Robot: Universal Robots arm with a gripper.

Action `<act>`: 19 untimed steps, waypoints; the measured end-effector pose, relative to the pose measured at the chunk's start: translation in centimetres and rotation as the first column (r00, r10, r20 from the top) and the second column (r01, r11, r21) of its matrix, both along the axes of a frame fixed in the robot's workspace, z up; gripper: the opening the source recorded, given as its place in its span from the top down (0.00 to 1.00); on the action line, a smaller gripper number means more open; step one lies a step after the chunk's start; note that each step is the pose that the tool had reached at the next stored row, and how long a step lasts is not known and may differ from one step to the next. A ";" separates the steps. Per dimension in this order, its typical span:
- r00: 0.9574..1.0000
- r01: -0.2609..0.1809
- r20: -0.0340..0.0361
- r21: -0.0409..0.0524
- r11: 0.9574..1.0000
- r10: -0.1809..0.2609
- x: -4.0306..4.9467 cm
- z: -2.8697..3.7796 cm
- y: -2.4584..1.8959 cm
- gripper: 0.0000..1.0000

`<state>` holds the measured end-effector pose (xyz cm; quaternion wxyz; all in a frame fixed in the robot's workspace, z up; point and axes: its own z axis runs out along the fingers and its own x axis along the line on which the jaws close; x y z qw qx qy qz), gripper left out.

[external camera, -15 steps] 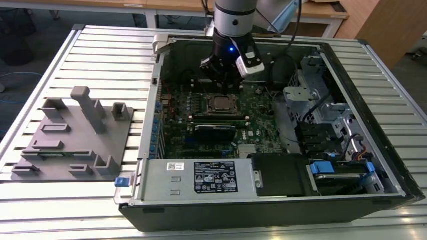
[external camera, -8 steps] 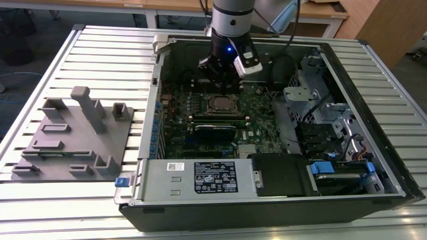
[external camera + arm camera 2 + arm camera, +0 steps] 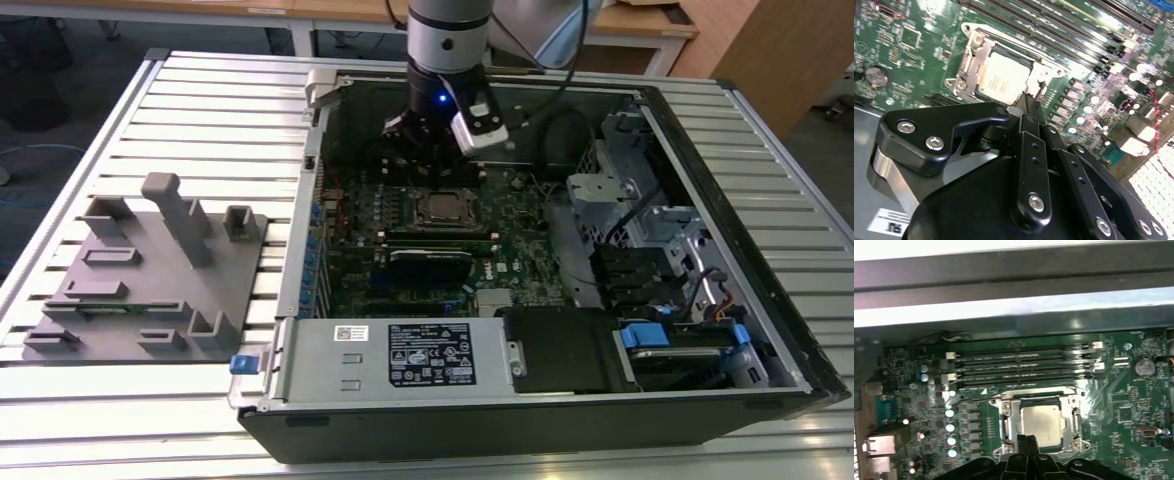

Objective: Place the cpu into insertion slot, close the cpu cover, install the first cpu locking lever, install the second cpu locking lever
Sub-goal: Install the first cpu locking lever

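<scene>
Slatted table [image 3: 200, 100], open case [image 3: 534, 440] (exterior view) | first wrist view: cpu [image 3: 1043, 424] inside cpu cover [image 3: 1010, 427] | hand [image 3: 1027, 439] pinched together

At the exterior view's upper middle, the arm [image 3: 447, 35] was a silver-grey cylinder with a blue light [image 3: 442, 98]; the black gripper [image 3: 1030, 102] carried silver screws [image 3: 1036, 201].

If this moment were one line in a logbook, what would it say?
cpu: flat inside frame | cpu cover: down around cpu | tool: shut, tips beside cover edge
</scene>
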<state>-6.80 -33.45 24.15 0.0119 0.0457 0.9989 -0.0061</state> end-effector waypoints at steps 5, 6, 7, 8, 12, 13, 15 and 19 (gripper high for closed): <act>1.000 0.000 0.002 0.000 1.000 0.000 -1.16 -0.02 0.00 0.89; 1.000 0.000 0.002 0.000 1.000 0.000 -1.39 -0.02 0.00 0.89; 1.000 0.000 0.003 0.000 1.000 0.000 -1.62 -0.03 0.00 0.89; 1.000 0.000 0.003 0.000 1.000 0.000 -1.86 -0.03 0.00 0.89; 1.000 0.000 0.005 0.000 1.000 0.000 -2.82 -0.05 0.00 0.89; 1.000 0.000 0.005 0.000 1.000 0.000 -3.01 -0.06 0.00 0.89; 1.000 0.000 0.006 0.000 1.000 0.000 -3.26 -0.08 0.00 0.89; 1.000 0.000 0.006 0.002 1.000 0.000 -3.29 -0.06 -0.01 0.89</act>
